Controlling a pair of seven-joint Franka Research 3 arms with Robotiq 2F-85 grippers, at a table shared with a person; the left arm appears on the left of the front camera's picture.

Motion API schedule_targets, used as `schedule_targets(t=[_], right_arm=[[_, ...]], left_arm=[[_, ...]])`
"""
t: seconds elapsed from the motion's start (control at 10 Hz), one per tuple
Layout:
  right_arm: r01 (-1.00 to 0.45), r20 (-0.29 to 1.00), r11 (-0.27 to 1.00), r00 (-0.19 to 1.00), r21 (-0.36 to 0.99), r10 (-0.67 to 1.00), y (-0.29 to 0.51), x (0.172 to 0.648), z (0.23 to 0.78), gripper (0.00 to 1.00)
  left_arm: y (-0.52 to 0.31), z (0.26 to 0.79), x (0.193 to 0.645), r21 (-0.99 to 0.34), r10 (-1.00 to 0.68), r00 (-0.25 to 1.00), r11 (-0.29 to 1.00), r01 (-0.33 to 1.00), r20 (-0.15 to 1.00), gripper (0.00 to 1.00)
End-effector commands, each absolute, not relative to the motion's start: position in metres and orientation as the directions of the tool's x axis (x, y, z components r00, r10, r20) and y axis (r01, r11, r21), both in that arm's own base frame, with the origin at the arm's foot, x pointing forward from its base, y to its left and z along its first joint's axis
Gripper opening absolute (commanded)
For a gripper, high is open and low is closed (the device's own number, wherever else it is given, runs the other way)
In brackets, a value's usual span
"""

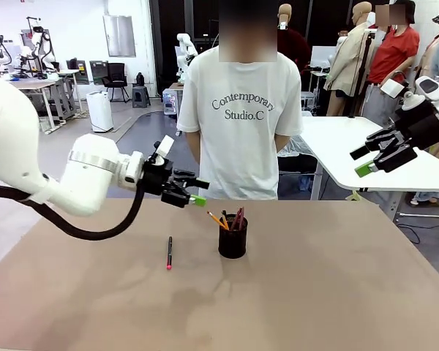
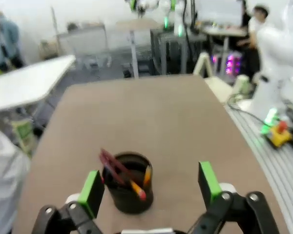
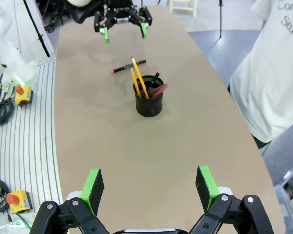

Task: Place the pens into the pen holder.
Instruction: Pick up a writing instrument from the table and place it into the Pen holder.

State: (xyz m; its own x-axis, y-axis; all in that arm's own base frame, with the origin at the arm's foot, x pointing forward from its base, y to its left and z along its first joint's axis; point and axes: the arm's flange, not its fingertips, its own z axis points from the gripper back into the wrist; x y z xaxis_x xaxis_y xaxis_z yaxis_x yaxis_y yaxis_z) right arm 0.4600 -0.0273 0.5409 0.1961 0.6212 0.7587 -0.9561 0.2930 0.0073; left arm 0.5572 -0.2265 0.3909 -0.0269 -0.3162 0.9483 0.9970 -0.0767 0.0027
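The black mesh pen holder stands mid-table with a yellow pencil and a dark-red pen leaning out of it. A black pen with a red tip lies flat on the table to the holder's left. My left gripper hovers open and empty above the table, left of the holder. In the left wrist view, the holder sits just ahead of the green pads. My right gripper hangs open and empty, high at the far right. It looks down on the holder and the black pen.
A person in a white T-shirt stands at the table's far edge, arms behind the back. The brown tabletop stretches wide around the holder. A white table stands behind at right. Cables and a yellow box lie off the table's side.
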Motion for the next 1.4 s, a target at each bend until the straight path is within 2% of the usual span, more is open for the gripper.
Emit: schedule_targets(t=[0.0,0.1,0.3,0.4,0.5,0.6,0.7,0.8,0.9,1.3], right_arm=[[-0.955,0.754,0.298,0.191,-0.006,0.628,-0.025,0.46,0.542,1.0],[-0.955,0.754,0.298,0.191,-0.006,0.628,-0.025,0.46,0.542,1.0],[-0.955,0.754,0.298,0.191,-0.006,0.628,-0.025,0.46,0.542,1.0],[-0.955,0.754,0.298,0.191,-0.006,0.628,-0.025,0.46,0.542,1.0],[-0.955,0.754,0.298,0.191,-0.006,0.628,-0.025,0.46,0.542,1.0],[-0.955,0.754,0.298,0.191,-0.006,0.628,-0.025,0.46,0.542,1.0],[-0.955,0.754,0.298,0.191,-0.006,0.628,-0.025,0.46,0.542,1.0],[-0.955,0.754,0.298,0.191,-0.006,0.628,-0.025,0.46,0.542,1.0],[-0.955,0.754,0.298,0.191,-0.006,0.628,-0.025,0.46,0.542,1.0],[-0.955,0.754,0.298,0.191,-0.006,0.628,-0.025,0.46,0.542,1.0]], left_arm=[[-0.204,0.427,0.547,-0.108,-0.517,0.045,-0.093,0.99,0.855,1.0],[-0.194,0.441,0.541,-0.127,-0.597,0.014,-0.148,0.981,0.802,1.0],[-0.178,0.463,0.535,-0.205,-0.761,0.055,-0.103,0.973,0.647,1.0],[-0.174,0.467,0.533,-0.238,-0.824,0.107,-0.034,0.971,0.556,1.0],[-0.17,0.471,0.533,-0.28,-0.846,0.245,0.12,0.953,0.474,1.0],[-0.164,0.473,0.53,-0.241,-0.895,0.262,0.182,0.953,0.36,1.0],[-0.165,0.469,0.53,-0.218,-0.932,0.224,0.165,0.962,0.285,1.0],[-0.163,0.466,0.532,-0.232,-0.947,0.209,0.152,0.961,0.244,1.0],[-0.167,0.461,0.533,-0.219,-0.915,0.244,0.178,0.959,0.322,1.0],[-0.157,0.465,0.529,-0.211,-0.926,0.227,0.168,0.963,0.301,1.0]])
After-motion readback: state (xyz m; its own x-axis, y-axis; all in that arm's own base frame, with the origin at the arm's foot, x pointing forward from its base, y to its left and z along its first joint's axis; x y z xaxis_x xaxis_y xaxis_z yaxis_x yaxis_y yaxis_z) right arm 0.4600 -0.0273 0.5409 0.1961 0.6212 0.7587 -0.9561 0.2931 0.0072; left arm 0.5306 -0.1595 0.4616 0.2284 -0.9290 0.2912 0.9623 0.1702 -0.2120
